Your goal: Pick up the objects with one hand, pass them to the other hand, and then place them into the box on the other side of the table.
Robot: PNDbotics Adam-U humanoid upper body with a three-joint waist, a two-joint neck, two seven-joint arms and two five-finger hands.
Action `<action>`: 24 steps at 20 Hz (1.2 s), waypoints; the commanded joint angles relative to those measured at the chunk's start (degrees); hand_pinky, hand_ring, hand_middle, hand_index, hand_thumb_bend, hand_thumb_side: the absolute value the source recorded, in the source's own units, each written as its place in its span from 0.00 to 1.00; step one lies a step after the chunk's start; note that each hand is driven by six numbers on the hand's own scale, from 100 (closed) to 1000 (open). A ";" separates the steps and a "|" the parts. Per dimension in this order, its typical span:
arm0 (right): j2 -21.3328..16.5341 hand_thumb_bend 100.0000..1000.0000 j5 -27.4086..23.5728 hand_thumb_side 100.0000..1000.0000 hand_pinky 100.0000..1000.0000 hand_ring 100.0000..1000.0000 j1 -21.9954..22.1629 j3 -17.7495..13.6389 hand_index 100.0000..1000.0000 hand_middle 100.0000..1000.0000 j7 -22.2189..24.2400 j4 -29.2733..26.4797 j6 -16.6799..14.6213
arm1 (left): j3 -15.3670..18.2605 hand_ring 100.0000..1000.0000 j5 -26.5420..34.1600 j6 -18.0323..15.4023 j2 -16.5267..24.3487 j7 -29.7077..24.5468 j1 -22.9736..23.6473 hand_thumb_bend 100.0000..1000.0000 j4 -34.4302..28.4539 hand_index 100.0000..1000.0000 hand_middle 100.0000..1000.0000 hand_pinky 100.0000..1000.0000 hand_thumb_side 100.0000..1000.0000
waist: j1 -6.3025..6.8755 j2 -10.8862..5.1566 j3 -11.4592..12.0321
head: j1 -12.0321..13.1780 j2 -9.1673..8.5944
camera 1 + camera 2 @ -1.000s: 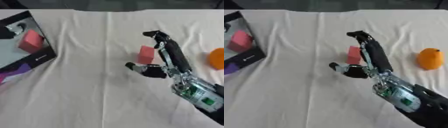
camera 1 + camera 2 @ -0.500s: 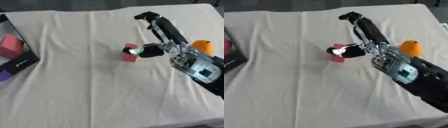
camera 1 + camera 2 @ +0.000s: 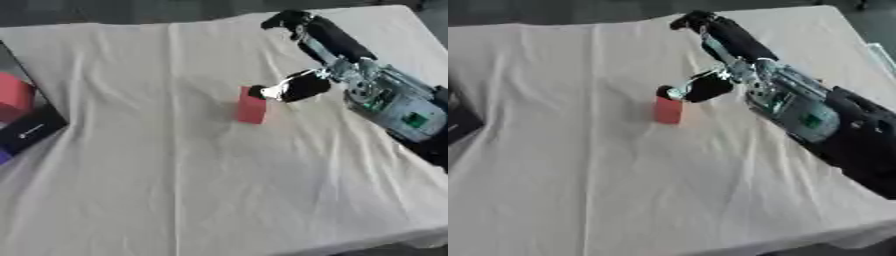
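Red block [image 3: 252,106] (upright) is below thumb.

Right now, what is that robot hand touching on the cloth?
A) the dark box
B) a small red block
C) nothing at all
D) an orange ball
C: the right hand has its thumb tip in the air above the red block standing mid-table.
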 commanded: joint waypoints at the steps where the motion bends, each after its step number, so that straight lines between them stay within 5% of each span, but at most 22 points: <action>1: -2.15 0.61 0.24 0.29 0.82 0.90 -0.22 -0.62 0.86 0.84 3.56 -0.55 -1.99 | 1.61 0.72 2.30 -1.76 2.12 0.41 -0.70 0.03 -0.76 0.71 0.64 0.99 0.61 | 0.07 -1.55 0.21 | -0.31 0.30; 6: -1.86 0.62 -0.02 0.28 0.81 0.90 0.27 -0.17 0.86 0.83 9.84 -0.55 -2.66 | 1.98 0.72 7.14 -4.38 2.04 2.34 -0.95 0.00 -0.04 0.70 0.63 1.00 0.62 | -0.18 -1.32 0.69 | -0.86 0.10; 12: -2.29 0.63 -2.22 0.27 0.80 0.87 0.43 -0.47 0.85 0.81 12.99 -0.55 0.25 | 1.38 0.72 7.89 -4.33 1.58 2.93 -1.40 0.00 0.27 0.69 0.63 1.00 0.63 | -0.61 -0.87 1.16 | -1.55 -0.09; 24: -2.01 0.59 -1.40 0.26 0.79 0.85 1.18 -0.11 0.81 0.75 9.63 -0.55 8.72 | 0.88 0.72 7.68 -4.05 0.95 2.71 -2.20 0.00 0.13 0.69 0.63 1.00 0.64 | -0.96 0.62 2.24 | -3.40 -1.00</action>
